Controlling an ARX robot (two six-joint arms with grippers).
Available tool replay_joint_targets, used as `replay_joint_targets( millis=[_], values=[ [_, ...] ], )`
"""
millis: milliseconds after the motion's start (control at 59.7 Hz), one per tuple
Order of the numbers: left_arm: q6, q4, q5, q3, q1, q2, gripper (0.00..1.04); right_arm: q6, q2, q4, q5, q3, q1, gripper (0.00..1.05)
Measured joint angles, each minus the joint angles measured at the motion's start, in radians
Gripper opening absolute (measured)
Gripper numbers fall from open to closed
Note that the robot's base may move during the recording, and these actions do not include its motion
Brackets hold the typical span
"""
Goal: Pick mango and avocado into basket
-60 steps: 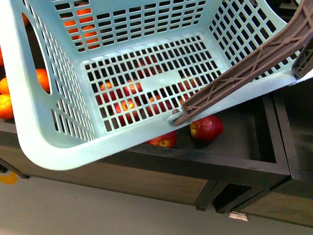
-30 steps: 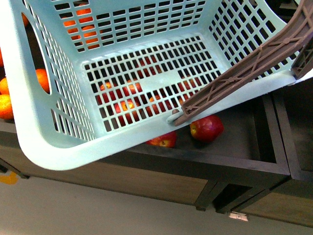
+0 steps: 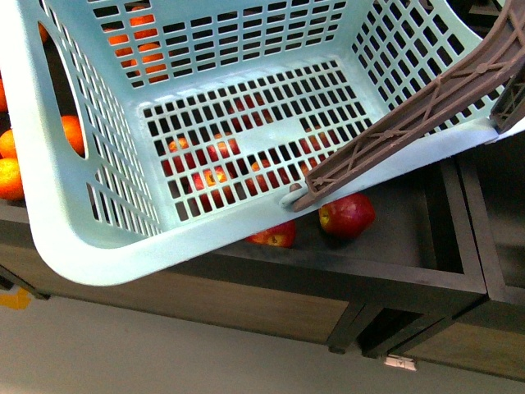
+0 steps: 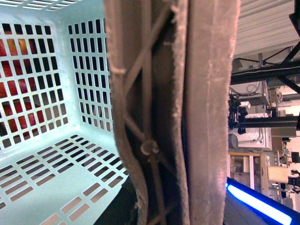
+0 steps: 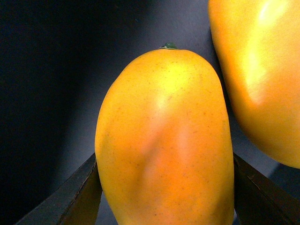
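In the front view the basket (image 3: 57, 189) hangs tilted over a dark wooden bin (image 3: 410, 275). Its slotted floor is bare, with neither fruit in it. Its brown handle (image 3: 410, 123) slants across the right side. Red apples (image 3: 347, 215) lie in the bin beneath, some showing only through the slots, and oranges (image 3: 10, 176) sit in a neighbouring section at the far left. Neither arm appears here. The left wrist view is filled by the handle seen close up, with the basket's empty inside beside it and apples glimpsed through the far wall. The left claw's dark fingers show at the bottom edge on both sides of the handle, so it looks to be clasping it. In the right wrist view the mango (image 5: 164, 140) stands between the right gripper (image 5: 164, 192), whose dark fingers (image 5: 75, 197) meet both flanks of the fruit, so it looks to be gripping the mango low on its body. A second yellow-orange fruit (image 5: 258, 70) lies just beside it, against a dark surface. The step in hand is judged to be lifting this mango out. It would go best with a straight, slow rise so that the smooth skin does not slide between the pads and the neighbour is not dragged along. The mango should then be let go low over the basket's floor. The avocado is not seen in any view.
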Motion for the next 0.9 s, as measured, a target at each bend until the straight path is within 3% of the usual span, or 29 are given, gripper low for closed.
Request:
replay_joint_targets(
  millis=[184,385,603,753,904],
  values=[
    [0.000,0.000,0.000,0.000,0.000,0.000,0.16,-0.131,-0.263,0.130,-0.045,-0.226,0.003,0.66],
    [0.000,0.000,0.000,0.000,0.000,0.000,0.16,-0.204,-0.623,0.190,-0.129,-0.439,0.073,0.66],
    [0.000,0.000,0.000,0.000,0.000,0.000,0.16,-0.232,-1.027,0.182,-0.124,-0.481,0.298,0.66],
    [0.000,0.000,0.000,0.000,0.000,0.000,0.16,-0.279,-1.044,0.229,-0.012,-0.481,0.473,0.66],
    [0.000,0.000,0.000,0.000,0.000,0.000,0.16,-0.301,-0.952,0.269,0.070,-0.487,0.728,0.66]
  ],
)
